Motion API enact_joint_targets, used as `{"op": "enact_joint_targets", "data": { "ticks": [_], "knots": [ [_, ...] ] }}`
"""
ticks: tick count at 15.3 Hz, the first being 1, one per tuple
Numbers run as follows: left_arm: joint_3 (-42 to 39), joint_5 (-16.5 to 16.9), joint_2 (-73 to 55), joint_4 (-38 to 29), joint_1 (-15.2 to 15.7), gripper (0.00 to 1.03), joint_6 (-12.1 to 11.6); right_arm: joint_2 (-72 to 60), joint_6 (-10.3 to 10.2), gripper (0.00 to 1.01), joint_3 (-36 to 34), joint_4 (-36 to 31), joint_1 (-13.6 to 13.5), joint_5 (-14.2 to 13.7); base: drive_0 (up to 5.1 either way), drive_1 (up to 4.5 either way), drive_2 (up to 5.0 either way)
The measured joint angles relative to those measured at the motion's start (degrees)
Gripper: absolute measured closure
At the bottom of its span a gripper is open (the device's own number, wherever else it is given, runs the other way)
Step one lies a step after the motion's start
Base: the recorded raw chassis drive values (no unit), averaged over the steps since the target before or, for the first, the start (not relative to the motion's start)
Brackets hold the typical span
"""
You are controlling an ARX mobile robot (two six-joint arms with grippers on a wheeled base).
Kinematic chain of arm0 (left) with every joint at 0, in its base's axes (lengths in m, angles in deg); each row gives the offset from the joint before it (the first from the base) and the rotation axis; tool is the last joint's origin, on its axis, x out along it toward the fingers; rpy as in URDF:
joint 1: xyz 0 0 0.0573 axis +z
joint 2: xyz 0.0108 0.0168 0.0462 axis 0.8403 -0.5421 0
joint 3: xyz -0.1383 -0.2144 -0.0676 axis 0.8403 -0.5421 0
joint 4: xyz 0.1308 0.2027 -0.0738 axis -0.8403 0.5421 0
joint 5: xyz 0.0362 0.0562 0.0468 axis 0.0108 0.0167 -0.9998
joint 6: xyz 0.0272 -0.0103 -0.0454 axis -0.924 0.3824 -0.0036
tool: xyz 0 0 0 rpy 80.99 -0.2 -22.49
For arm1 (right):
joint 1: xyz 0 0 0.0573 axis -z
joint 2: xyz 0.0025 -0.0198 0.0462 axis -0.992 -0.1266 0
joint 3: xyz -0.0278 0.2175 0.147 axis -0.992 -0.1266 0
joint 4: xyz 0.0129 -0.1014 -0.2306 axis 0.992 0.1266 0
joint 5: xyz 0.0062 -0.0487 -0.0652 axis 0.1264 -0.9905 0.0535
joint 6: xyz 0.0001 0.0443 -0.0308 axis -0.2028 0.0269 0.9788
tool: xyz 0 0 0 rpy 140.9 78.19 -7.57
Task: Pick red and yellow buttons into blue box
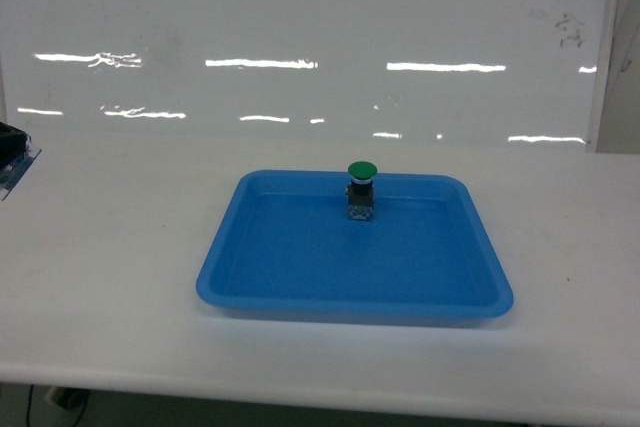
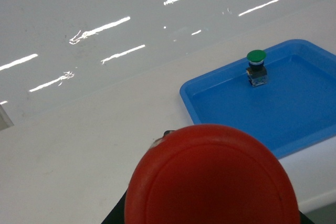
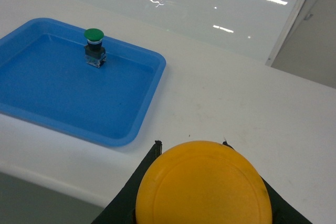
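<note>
Red button cap [image 2: 212, 178] filled the left wrist view at 6 o'clock, yellow button cap [image 3: 203, 184] the right; each sat in its gripper, finger spread unclear. 1 green button [image 1: 360, 190] stood in the blue tray [image 1: 260, 287].

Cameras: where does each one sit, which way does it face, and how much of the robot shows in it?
Head: looks forward and down at the white table and the blue tray; a bit of the left gripper shows at the left edge.
Left wrist: from the tray's left, facing it past the red button filling the foreground.
Right wrist: from the tray's right, facing it past the yellow button, dark gripper parts beside it.
All three share the tray and the green button.
</note>
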Motion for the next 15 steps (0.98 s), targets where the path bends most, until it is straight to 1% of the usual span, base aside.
{"op": "enact_joint_targets", "data": {
  "ticks": [7, 15],
  "knots": [
    [0.0, -0.2, 0.09, 0.13, 0.26, 0.78, 0.0, 0.02, 0.0, 0.72, -0.07, 0.15, -0.02, 0.09, 0.0, 0.0, 0.0],
    [0.0, -0.2, 0.09, 0.15, 0.26, 0.78, 0.0, 0.09, 0.0, 0.72, -0.09, 0.02, 0.0, 0.0, 4.4, -4.22, 0.5]
  ]
}}
